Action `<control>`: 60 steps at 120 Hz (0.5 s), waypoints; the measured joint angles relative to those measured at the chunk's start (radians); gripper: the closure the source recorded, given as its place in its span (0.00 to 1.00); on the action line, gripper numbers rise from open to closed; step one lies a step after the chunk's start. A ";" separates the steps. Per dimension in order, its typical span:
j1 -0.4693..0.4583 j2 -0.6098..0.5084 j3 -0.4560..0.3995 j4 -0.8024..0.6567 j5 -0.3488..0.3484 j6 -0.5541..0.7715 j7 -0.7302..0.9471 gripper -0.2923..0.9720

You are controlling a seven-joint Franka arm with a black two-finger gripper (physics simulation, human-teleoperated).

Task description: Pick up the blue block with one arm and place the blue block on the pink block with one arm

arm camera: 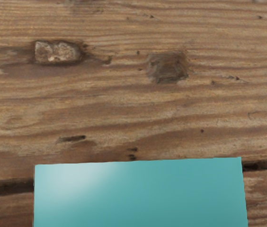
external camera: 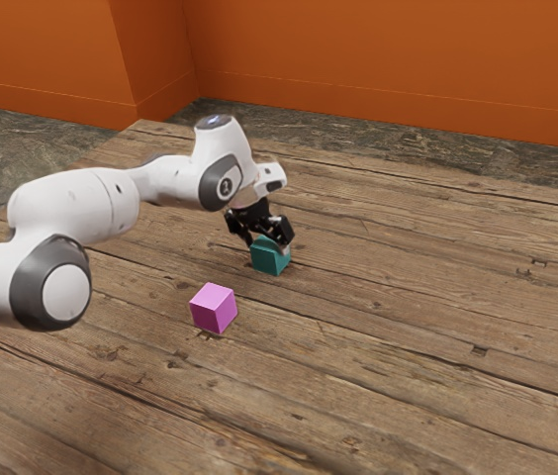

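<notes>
Exterior view, centre of the frame: black gripper (external camera: 266,239) down low on the wooden table (external camera: 408,327), directly over the blue block (external camera: 270,260) (closer to teal than to a plain blue). Block right beneath the hand, its top edge tucked up against the black hand and its lower faces showing below, toward the lower right of the hand. Slightly tilted, by the look of it. Clamped on the block or merely standing over it: cannot tell from this angle.

Lower left of the blue block, nearer the frame's bottom: pink block (external camera: 213,308), apart from it, with a strip of bare plank between the two. Nothing on top of the pink block.

White arm (external camera: 81,213) in from the left edge, stretched toward the centre. Orange wall (external camera: 388,49) across the top of the frame.

Wrist view: blue block (arm camera: 138,194) large and close, just under the hand. Beyond it, brown table (arm camera: 124,118) planks with two dark knots (arm camera: 166,66).
</notes>
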 joint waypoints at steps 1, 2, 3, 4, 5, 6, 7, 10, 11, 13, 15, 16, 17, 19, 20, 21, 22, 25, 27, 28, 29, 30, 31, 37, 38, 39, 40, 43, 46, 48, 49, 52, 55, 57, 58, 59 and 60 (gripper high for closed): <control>0.000 0.001 0.001 0.000 0.000 0.001 0.000 0.23; 0.001 0.002 0.001 0.001 0.000 0.003 0.000 0.23; 0.001 0.003 0.002 0.002 0.000 0.004 0.000 0.23; 0.001 0.004 0.002 0.002 0.000 0.006 0.000 0.23; 0.002 0.005 0.003 0.003 0.001 0.007 0.000 0.23; 0.002 0.006 0.004 0.003 0.001 0.008 0.000 0.23; 0.003 0.007 0.004 0.004 0.001 0.010 0.000 0.23; 0.004 0.010 0.006 0.005 0.001 0.013 0.000 0.23; 0.005 0.012 0.006 0.005 0.001 0.014 0.000 0.23; 0.006 0.018 0.006 0.008 0.002 0.016 0.000 0.23; 0.006 0.024 0.007 0.011 0.002 0.018 -0.001 0.23; 0.007 0.026 0.007 0.012 0.002 0.019 -0.001 0.23; 0.007 0.028 0.007 0.013 0.002 0.020 -0.001 0.24; 0.007 0.032 0.006 0.014 0.002 0.022 -0.001 0.25; 0.007 0.033 0.006 0.015 0.002 0.023 -0.001 0.26; 0.007 0.034 0.005 0.015 0.002 0.024 -0.001 0.27; 0.007 0.035 0.004 0.016 0.003 0.025 -0.001 0.28; 0.008 0.038 0.003 0.017 0.002 0.027 -0.001 0.31; 0.008 0.039 0.002 0.017 0.002 0.029 -0.001 0.34; 0.008 0.039 0.001 0.018 0.002 0.029 -0.001 0.35; 0.008 0.039 0.001 0.018 0.003 0.030 -0.001 0.36; 0.008 0.040 0.001 0.018 0.003 0.030 -0.001 0.37; 0.008 0.040 0.001 0.018 0.003 0.031 -0.001 0.38; 0.008 0.041 0.000 0.018 0.004 0.034 -0.002 0.41; 0.008 0.041 0.000 0.019 0.004 0.035 -0.002 0.42; 0.008 0.041 0.000 0.019 0.004 0.035 -0.003 0.42; 0.008 0.041 0.000 0.019 0.005 0.036 -0.003 0.42; 0.007 0.041 0.000 0.019 0.006 0.037 -0.004 0.43; 0.007 0.041 0.001 0.019 0.007 0.038 -0.005 0.43; 0.007 0.041 0.001 0.019 0.008 0.038 -0.005 0.43; 0.007 0.040 0.001 0.019 0.008 0.039 -0.006 0.43; 0.007 0.039 0.002 0.018 0.009 0.040 -0.006 0.43; 0.006 0.036 0.003 0.018 0.010 0.040 -0.007 0.44; 0.006 0.035 0.004 0.017 0.010 0.040 -0.008 0.43; 0.005 0.034 0.004 0.017 0.011 0.040 -0.008 0.43; 0.005 0.033 0.004 0.017 0.011 0.040 -0.008 0.43; 0.004 0.032 0.004 0.017 0.011 0.040 -0.008 0.43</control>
